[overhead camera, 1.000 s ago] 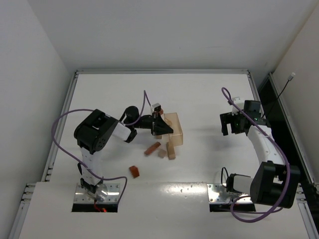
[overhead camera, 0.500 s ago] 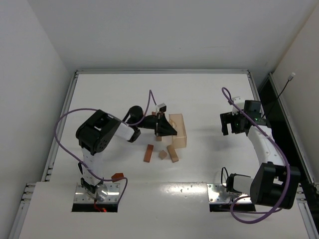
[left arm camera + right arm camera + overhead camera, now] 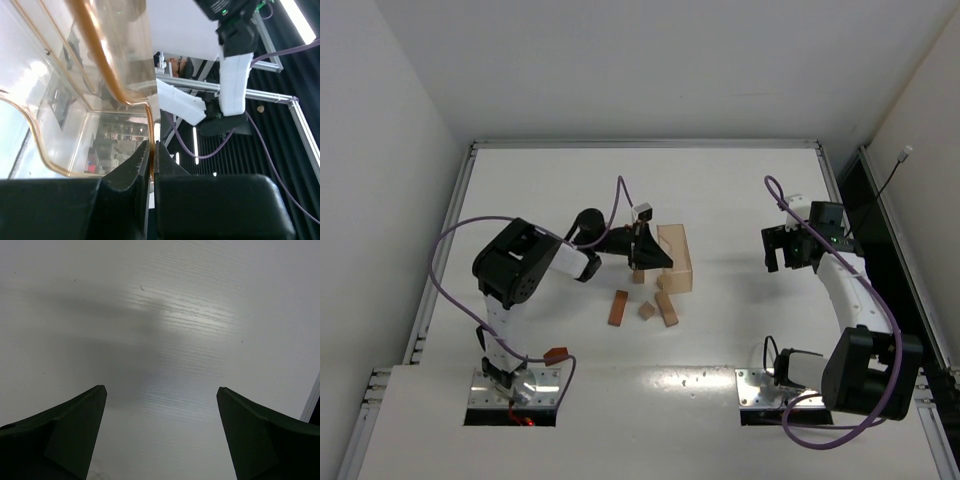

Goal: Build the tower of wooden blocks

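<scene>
White tabletop [image 3: 740, 200] carries the loose wood blocks [image 3: 638, 277]: a reddish-brown bar [image 3: 618, 307], cube [image 3: 646, 311] and tan bar [image 3: 666, 308] lie just nearward of the left gripper [image 3: 646, 262], with a reddish piece [image 3: 557, 354] by its arm's base. Only the wrist view shows that gripper pinching the thin wall of the clear box [image 3: 115, 75]; the blocks are hidden there. Well apart, the right gripper [image 3: 160, 388] gapes wide over the table.

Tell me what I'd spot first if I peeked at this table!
The left pincer, mid-table, is shut on the wall of a clear amber box. Nearer the arms, a few small wooden blocks lie scattered, not stacked, with one reddish block far off at the near left. The right pincer hangs open over the white table on the right.
</scene>
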{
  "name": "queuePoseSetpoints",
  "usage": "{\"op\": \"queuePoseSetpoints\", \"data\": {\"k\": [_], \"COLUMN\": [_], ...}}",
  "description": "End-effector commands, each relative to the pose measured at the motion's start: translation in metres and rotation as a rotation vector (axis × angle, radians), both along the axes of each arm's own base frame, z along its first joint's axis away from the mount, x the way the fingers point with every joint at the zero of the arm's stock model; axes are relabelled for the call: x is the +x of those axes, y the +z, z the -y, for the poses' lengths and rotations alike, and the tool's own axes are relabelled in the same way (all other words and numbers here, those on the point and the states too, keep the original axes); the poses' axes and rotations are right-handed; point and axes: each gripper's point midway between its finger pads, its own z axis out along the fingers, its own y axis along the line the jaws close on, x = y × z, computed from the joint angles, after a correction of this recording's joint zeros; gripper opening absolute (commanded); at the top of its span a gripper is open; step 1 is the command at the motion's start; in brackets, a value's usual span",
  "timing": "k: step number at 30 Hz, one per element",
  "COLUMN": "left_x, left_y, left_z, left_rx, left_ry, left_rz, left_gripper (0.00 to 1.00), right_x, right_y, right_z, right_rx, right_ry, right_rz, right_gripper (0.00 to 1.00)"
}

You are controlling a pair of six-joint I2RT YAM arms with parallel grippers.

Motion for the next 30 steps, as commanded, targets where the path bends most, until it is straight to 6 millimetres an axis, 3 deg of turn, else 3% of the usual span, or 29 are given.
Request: {"op": "queuePoseSetpoints", "data": {"k": [1, 2, 7, 8, 10, 14, 16, 17, 18, 21, 22, 24, 30], "left_x": [-0.002, 0.008, 0.029, 0.042, 0.049, 0.098, 0.13, 0.103, 0.128, 0.152, 0.161, 0.177, 0.2], "left_y": [0.087, 0.098, 0.107, 0.099, 0.089, 0.055, 0.004, -0.012, -0.016, -0.023, -0.029, -0.02, -0.031], "left_z": [-0.032, -0.034, -0.047, -0.052, -0.061, -0.097, -0.127, -0.137, -0.14, -0.167, -0.184, -0.202, -0.259], "left_rx": [-0.335, -0.343, -0.273, -0.222, -0.166, 0.016, 0.351, 0.458, 0.523, 0.623, 0.73, 0.853, 1.273], "left_ry": [0.053, 0.06, 0.054, 0.07, 0.053, 0.139, 0.088, -0.055, -0.124, -0.006, 0.01, 0.051, 0.046], "left_rz": [0.648, 0.695, 0.798, 0.792, 0.797, 0.781, 0.892, 0.793, 0.99, 0.953, 0.963, 1.045, 1.113], "left_gripper": [0.0, 0.0, 0.0, 0.0, 0.0, 0.0, 0.0, 0.0, 0.0, 0.0, 0.0, 0.0, 0.0], "right_x": [0.012, 0.012, 0.012, 0.014, 0.014, 0.016, 0.021, 0.021, 0.021, 0.023, 0.023, 0.023, 0.023], "right_y": [0.019, 0.019, 0.019, 0.019, 0.019, 0.018, 0.02, 0.02, 0.02, 0.021, 0.021, 0.021, 0.018], "right_z": [0.004, 0.004, 0.004, 0.004, 0.004, 0.005, 0.003, 0.003, 0.003, 0.003, 0.003, 0.003, 0.003], "right_rx": [-0.02, -0.02, -0.02, -0.019, -0.019, -0.019, -0.021, -0.021, -0.021, -0.021, -0.021, -0.021, -0.021], "right_ry": [-0.001, -0.001, -0.001, -0.001, -0.001, -0.001, 0.008, 0.008, 0.008, 0.008, 0.008, 0.008, 0.008], "right_rz": [0.072, 0.072, 0.072, 0.07, 0.07, 0.07, 0.079, 0.079, 0.079, 0.079, 0.079, 0.079, 0.079], "right_gripper": [0.89, 0.89, 0.87, 0.87, 0.87, 0.87, 0.87, 0.87, 0.87, 0.87, 0.87, 0.86, 0.86]}}
